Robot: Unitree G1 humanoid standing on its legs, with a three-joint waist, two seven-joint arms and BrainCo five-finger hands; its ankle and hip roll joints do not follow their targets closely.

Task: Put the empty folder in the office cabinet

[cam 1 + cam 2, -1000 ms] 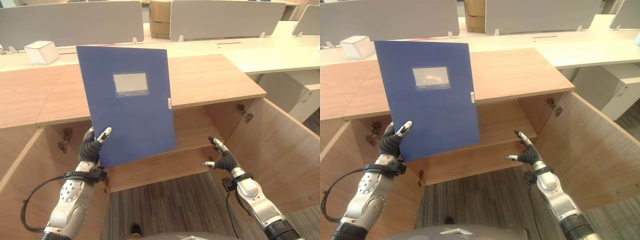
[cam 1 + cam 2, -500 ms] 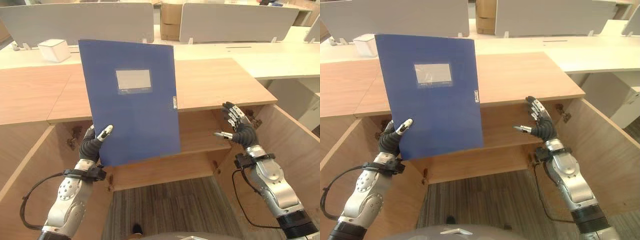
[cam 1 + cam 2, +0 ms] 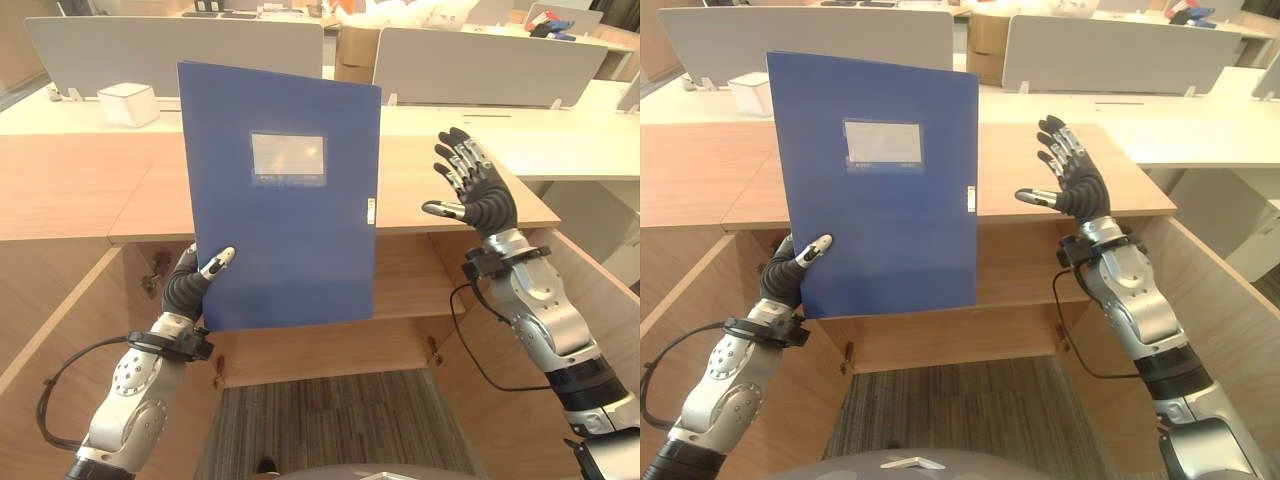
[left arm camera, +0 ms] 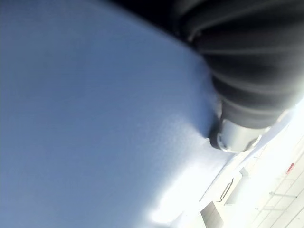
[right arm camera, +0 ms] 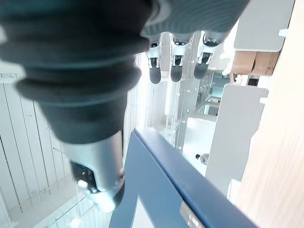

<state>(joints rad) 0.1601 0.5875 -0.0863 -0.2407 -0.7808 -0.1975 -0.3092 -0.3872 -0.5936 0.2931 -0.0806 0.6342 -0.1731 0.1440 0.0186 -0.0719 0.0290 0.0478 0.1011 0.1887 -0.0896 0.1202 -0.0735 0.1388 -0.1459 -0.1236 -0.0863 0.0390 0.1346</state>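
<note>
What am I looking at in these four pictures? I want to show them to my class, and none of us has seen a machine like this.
This is a humanoid robot with two metal arms and fingered hands. Two pictures come from cameras in its head, looking down at its own arms; the other two come from cameras on its wrists, very close to each hand.

The left hand pinches the lower corner of a blue folder and holds it upright. The right hand is raised beside the folder, fingers spread, holding nothing.

In front stands a wooden office cabinet with both doors swung open and a shelf inside. A small white box sits on the desk behind it, near grey desk dividers.
</note>
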